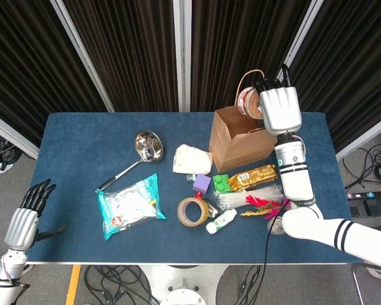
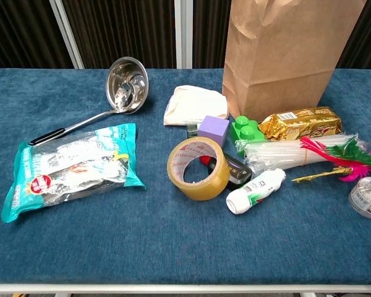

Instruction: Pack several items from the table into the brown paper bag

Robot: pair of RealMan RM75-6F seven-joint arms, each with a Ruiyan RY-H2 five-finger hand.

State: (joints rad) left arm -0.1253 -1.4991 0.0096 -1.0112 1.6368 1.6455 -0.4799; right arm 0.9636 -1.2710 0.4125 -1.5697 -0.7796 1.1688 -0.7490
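Matt brown paper bag; polished steel ladle; glossy plastic snack packet; shiny gold foil wrapper; napped blue tablecloth.

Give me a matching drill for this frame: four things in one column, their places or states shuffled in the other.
Things:
1. round clear jar with a red-and-white label
2. steel ladle with a black handle
3. roll of tan packing tape
4. left hand

Places or states:
A. lying on the blue table left of the brown paper bag
B. over the table's left edge, holding nothing
C. held by the right hand above the bag's open top
D. lying in front of the purple cube

Pairs: 1-C, 2-A, 3-D, 4-B
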